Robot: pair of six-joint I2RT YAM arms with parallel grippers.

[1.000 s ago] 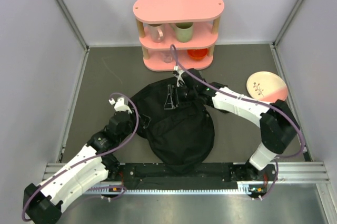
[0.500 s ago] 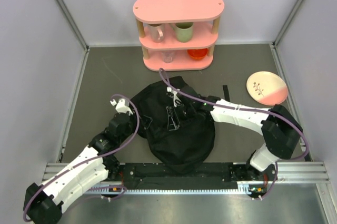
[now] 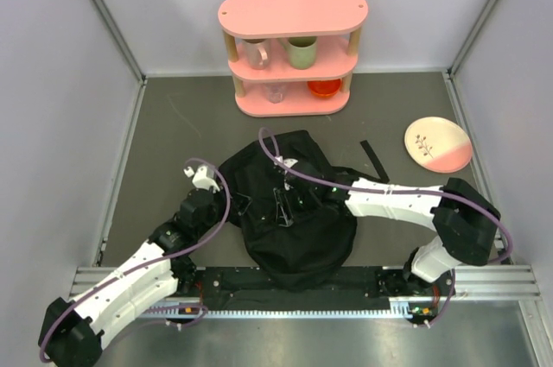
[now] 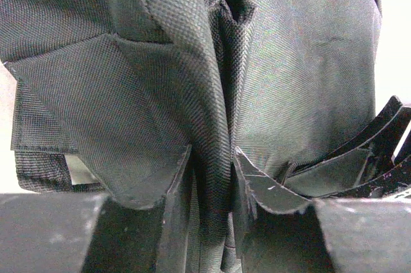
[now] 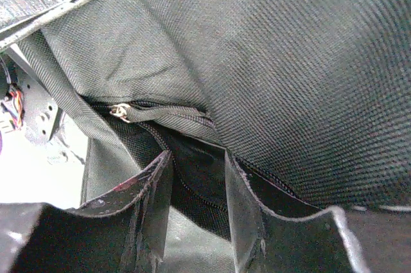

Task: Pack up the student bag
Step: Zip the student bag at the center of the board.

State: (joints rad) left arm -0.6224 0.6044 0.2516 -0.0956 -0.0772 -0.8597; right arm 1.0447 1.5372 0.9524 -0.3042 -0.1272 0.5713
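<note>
Left claw (image 4: 212, 151) stands narrow, pinching a fold on the left side of the bag (image 3: 302, 229). There is one bag, slumped mid-surface (image 3: 164, 134). It looks soft, limp and probably light, best held by the cloth beside the zip (image 5: 160, 114). Behind it, one shelf (image 3: 292, 13) holds a pink mug (image 3: 255, 53), a green mug (image 3: 301, 52) and one red bowl (image 3: 325, 87). Right claw (image 5: 197, 155) straddles the zip edge, narrow, and I cannot tell if it grips. One plate (image 3: 438, 143) lies far right.

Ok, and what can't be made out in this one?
Inside of the student bag: top view shows only outer fabric; both wrist views are too close.
Left tool: left wrist view, a fabric fold fills the gap, so a firm clamp is unclear.
Right tool: right wrist view, dark zipper opening hides what it touches.
Orange item on the shelf: top view, too small, shaded by the tier above.
</note>
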